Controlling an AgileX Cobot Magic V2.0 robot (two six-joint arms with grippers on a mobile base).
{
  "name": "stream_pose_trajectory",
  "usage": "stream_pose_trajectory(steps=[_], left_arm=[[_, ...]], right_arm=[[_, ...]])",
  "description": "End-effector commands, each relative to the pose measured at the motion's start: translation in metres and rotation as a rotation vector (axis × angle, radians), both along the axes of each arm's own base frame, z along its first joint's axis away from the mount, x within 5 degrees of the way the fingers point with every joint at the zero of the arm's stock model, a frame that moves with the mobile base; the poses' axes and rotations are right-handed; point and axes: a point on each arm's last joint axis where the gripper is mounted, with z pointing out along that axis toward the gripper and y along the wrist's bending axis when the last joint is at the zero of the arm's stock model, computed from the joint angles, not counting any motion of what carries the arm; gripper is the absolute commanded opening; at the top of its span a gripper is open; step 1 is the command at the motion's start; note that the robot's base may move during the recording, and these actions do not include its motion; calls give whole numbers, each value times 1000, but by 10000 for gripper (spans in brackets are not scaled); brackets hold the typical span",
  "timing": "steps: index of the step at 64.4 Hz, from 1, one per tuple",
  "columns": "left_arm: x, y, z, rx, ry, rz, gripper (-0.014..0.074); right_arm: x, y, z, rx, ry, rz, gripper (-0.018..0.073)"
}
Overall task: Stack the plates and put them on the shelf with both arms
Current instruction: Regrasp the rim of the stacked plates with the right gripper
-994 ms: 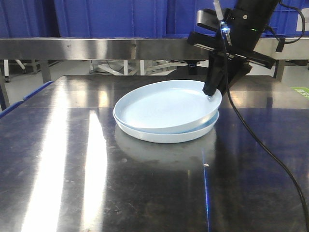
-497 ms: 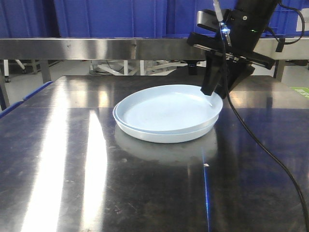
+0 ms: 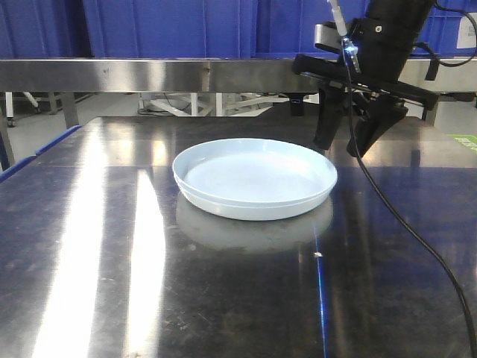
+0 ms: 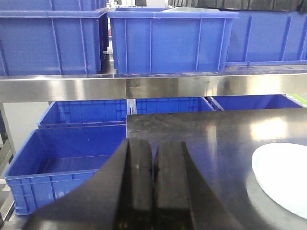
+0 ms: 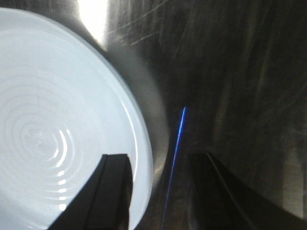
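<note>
Two plates [image 3: 253, 179] sit nested as one stack on the dark tabletop [image 3: 223, 291], near its far side and in front of the shelf [image 3: 149, 74]. My right gripper [image 3: 341, 147] hangs just above the stack's far right rim with its fingers apart, holding nothing. In the wrist view the rim lies under the gap between them. My left gripper [image 4: 153, 153] is well off to the side with its fingers pressed together, also holding nothing, and it faces the blue crates [image 4: 163, 40].

The lift is the main risk as I judge it. The dishes are glossy and the rim is low, so a pinch that bites too shallow could slide off. If I catch only the upper rim, the top plate would come up alone and undo the stack. Raising one side before my left gripper has opened and taken the opposite edge would tilt the pair, and the upper plate could skate off. Going in, the stack could clip the steel rail if carried too high or unevenly.
</note>
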Motion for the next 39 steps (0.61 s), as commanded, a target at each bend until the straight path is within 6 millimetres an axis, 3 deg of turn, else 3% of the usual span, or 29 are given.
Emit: stream_pose_trajectory(steps=[1,11,39], left_arm=[[0,1,17,-23,-100,12,80],[0,1,17,-23,-100,12,80],[0,1,17,-23,-100,12,80]], right_arm=[[-7,1,27,29,-67,-24,388],[-9,2,17,29,-53,-36,388],[-9,13,18,62,-69,-35,388]])
